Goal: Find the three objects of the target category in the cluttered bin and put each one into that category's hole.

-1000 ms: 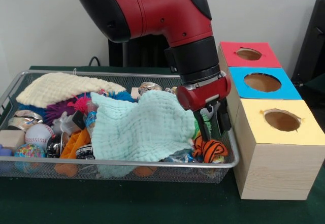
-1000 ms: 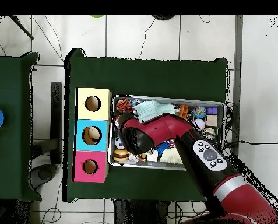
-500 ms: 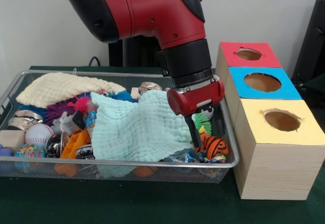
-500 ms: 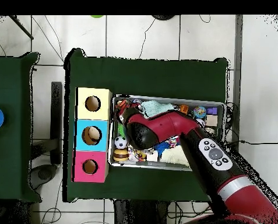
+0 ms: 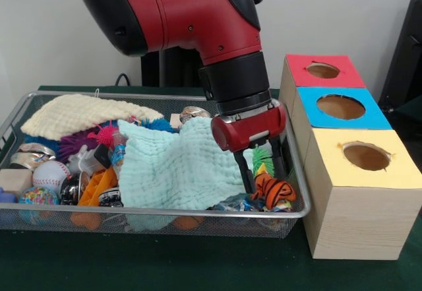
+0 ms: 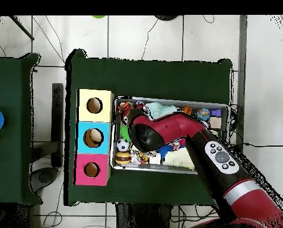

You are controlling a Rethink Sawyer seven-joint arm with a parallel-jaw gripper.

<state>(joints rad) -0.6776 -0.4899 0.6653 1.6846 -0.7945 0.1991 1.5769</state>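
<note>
A red and black robot arm (image 5: 198,20) reaches down into a silver wire-mesh bin (image 5: 151,220) crowded with toys and cloths on a dark green table (image 5: 165,264). Its black two-fingered gripper (image 5: 260,170) hangs near the bin's right end with its fingers spread apart and nothing between them, the tips just above an orange and black striped plush toy (image 5: 275,191). A green spiky ball (image 5: 262,157) shows between the fingers, behind them. To the left of the gripper lies a large pale mint-green waffle cloth (image 5: 178,169), and a cream cloth (image 5: 79,114) lies at the bin's back left. A white baseball (image 5: 49,174) rests near the left end. Just beside the bin's right side stands a row of three wooden boxes, each with a round hole on top: yellow-topped (image 5: 366,156) nearest, blue-topped (image 5: 341,107) in the middle, red-topped (image 5: 323,70) farthest. In the overhead view the arm (image 6: 185,139) covers much of the bin (image 6: 223,107).
</note>
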